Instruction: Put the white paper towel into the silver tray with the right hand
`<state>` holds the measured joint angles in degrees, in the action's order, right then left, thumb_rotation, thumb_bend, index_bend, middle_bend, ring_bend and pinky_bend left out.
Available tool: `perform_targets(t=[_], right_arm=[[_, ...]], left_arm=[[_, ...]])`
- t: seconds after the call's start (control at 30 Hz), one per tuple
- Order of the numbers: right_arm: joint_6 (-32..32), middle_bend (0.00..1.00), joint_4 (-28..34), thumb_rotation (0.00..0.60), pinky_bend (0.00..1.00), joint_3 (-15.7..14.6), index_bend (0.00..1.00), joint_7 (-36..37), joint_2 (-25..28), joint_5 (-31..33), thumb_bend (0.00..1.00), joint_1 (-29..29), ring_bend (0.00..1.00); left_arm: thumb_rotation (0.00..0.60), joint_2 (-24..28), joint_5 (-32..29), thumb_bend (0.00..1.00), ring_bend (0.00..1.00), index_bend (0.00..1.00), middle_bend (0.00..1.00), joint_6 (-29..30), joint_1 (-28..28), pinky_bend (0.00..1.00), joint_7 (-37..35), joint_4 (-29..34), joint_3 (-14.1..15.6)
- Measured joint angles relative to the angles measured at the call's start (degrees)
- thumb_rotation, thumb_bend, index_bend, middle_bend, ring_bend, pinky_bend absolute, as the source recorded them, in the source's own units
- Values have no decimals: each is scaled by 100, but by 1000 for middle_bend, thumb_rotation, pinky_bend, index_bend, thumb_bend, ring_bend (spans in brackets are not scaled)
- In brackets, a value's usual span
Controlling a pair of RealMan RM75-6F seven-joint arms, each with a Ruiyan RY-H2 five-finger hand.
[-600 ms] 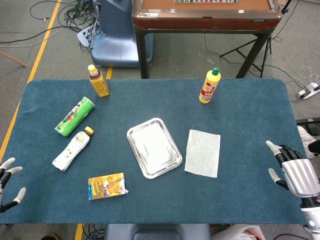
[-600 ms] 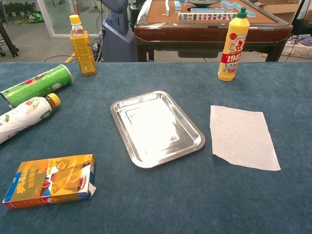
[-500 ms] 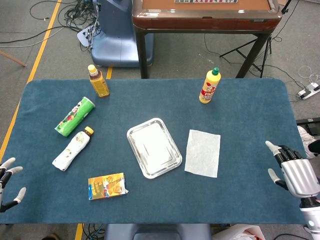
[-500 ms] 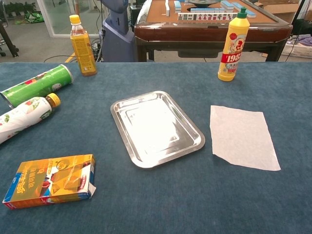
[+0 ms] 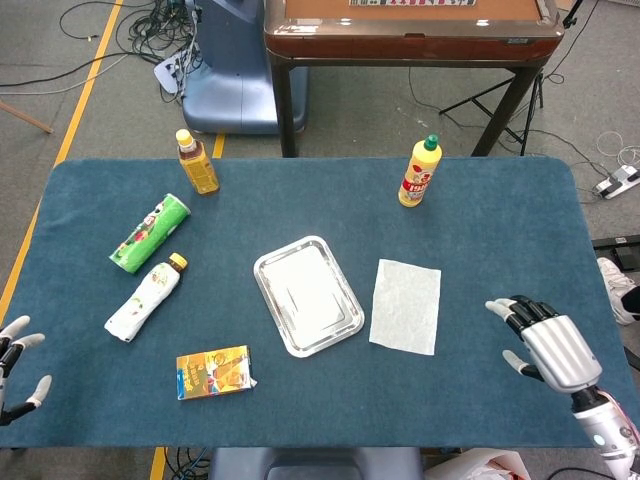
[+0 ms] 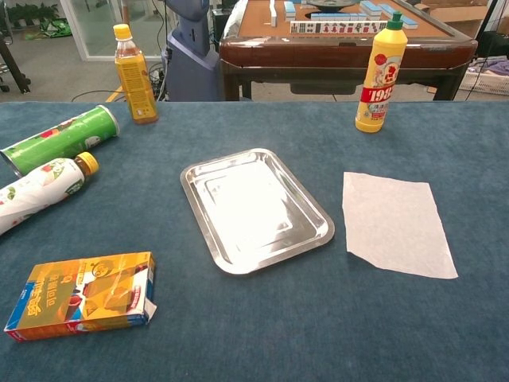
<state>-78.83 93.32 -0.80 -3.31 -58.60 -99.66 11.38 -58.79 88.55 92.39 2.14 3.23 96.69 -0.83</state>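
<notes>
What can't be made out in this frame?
- Left hand: cut off by the head view's left edge; absent from chest view.
- Right hand: outside the chest view.
- Green can: chest view's left edge clips its end.
- Yellow bottle: label too small in head view.

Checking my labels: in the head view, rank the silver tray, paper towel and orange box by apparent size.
1. silver tray
2. paper towel, only slightly smaller
3. orange box, clearly smallest

The silver tray (image 6: 256, 208) is shiny, smooth metal. The white paper towel (image 6: 395, 224) is thin, matt paper. The table (image 6: 318, 318) has a blue, matt cloth cover. The right hand (image 5: 545, 338) looks metallic.
</notes>
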Motion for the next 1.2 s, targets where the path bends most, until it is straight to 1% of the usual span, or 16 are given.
perform_targets(t=[0.07,0.2,0.37,0.53,0.63,0.77,0.83,0.93,1.2], right_arm=[[96,269,-34,600,364,-1,286,-98,-48,-38,221,65,203],[413,269,-119,600,363,-7,327,-302,-197,-105,156,271,203],[810,269,-282,600,364,-24,331,-461,-464,-164,153,544,203],[1110,269,-605,600,362,-34,340,-619,-838,-222,153,800,203],[1267,269,-833,600,340,-44,344,-603,-1076,-236,153,947,203],[1382,269,-1149,600,291,-77,361,-609,-1314,-291,168,1088,191],[1422,261,-1345,600,262,-99,371,-615,-1453,-313,181,1145,149],[1484,256,-1638,600,236,-135,373,-594,-1667,-323,181,1220,120],[1457,256,-2329,600,230,-242,373,-424,-2109,-368,182,1356,117]], left_arm=[[600,14,-3,274,145,293,149,30,29,0,-1,6,8],[600,15,-19,274,145,293,149,50,61,0,-23,-5,21],[600,4,-47,274,145,293,149,70,93,0,-54,-42,28],[600,-20,-86,274,145,293,149,46,103,0,-77,-87,29],[600,-29,-91,274,145,293,149,24,102,0,-69,-96,34],[600,-34,-119,274,145,293,149,35,113,0,-72,-108,25],[600,-42,-143,275,145,293,149,8,113,0,-71,-121,24],[600,-59,-148,274,145,293,149,-25,103,0,-60,-132,28],[600,-57,-170,274,146,294,149,-34,97,0,-47,-134,8]])
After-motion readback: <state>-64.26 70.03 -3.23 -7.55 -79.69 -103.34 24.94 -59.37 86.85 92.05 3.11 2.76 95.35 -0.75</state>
